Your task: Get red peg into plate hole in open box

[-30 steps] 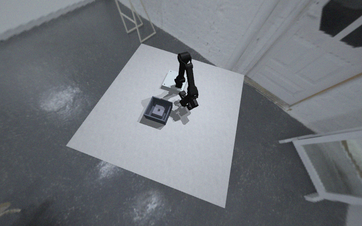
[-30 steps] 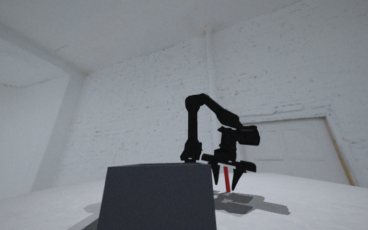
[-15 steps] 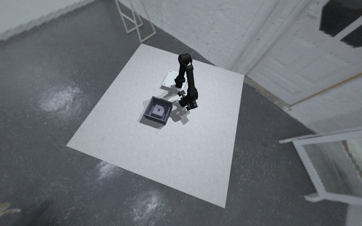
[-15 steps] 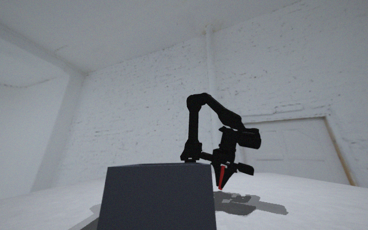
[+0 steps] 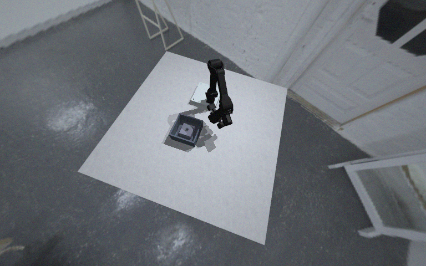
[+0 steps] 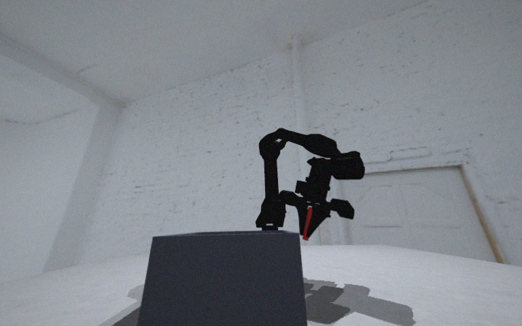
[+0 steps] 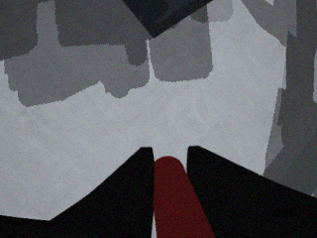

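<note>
Red peg gripped beside the open box

At left, the dark blue-grey open box (image 5: 197, 138) (image 6: 223, 280) sits on the white mat (image 5: 219, 188) (image 6: 442, 276) (image 7: 223, 114), the holed plate (image 5: 182, 130) at its bottom. Behind it, a pale flat block (image 5: 198, 93) lies partly under the black arm (image 5: 222, 83) (image 6: 271, 176), which rises, bends at a high elbow and reaches over to the right, its wrist angled down. The gripper (image 6: 306, 230) (image 7: 169, 158) is closed on the red peg (image 6: 308, 223) (image 7: 173, 198) — held slightly tilted, outside the box, its lower end just past the fingertips. Around the mat runs a glossy grey floor (image 5: 46, 188); beyond stand white brick walls (image 6: 211, 153) and, at right, a panelled door (image 5: 361, 78) (image 6: 415, 214).
</note>
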{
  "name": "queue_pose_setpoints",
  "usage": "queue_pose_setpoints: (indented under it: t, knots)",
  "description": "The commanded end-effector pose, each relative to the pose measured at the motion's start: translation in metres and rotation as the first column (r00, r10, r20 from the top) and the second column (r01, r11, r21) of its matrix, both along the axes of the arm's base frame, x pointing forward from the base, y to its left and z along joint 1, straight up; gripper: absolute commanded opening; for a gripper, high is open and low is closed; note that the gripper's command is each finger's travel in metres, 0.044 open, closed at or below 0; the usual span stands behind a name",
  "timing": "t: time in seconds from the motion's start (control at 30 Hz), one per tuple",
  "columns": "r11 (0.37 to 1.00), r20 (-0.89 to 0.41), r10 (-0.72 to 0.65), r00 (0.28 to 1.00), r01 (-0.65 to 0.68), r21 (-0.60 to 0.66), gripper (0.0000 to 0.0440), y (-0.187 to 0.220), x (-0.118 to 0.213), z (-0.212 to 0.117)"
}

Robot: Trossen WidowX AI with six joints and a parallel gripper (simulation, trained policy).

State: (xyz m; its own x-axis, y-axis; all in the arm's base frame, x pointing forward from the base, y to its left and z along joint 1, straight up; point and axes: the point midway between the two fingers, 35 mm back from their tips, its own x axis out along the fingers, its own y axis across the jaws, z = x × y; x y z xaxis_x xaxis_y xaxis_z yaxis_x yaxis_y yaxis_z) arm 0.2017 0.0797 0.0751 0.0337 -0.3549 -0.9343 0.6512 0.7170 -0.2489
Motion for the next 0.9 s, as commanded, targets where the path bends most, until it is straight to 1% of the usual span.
queue_pose_setpoints:
  t: [0.0, 0.17, 0.43, 0.63, 0.87]
  knots:
    - [1.0, 0.052, -0.019, 0.998, 0.019, -0.008, 0.0, -0.008, 0.011, 0.024]
    - [0.997, 0.099, -0.075, 0.992, 0.077, -0.018, 0.0, -0.022, 0.022, 0.04]
    - [0.984, 0.164, -0.171, 0.971, 0.176, -0.018, 0.0, -0.049, 0.046, 0.054]
    - [0.971, 0.193, -0.232, 0.953, 0.239, -0.013, 0.0, -0.071, 0.062, 0.056]
    - [0.959, 0.212, -0.276, 0.937, 0.284, -0.006, 0.0, -0.099, 0.08, 0.052]
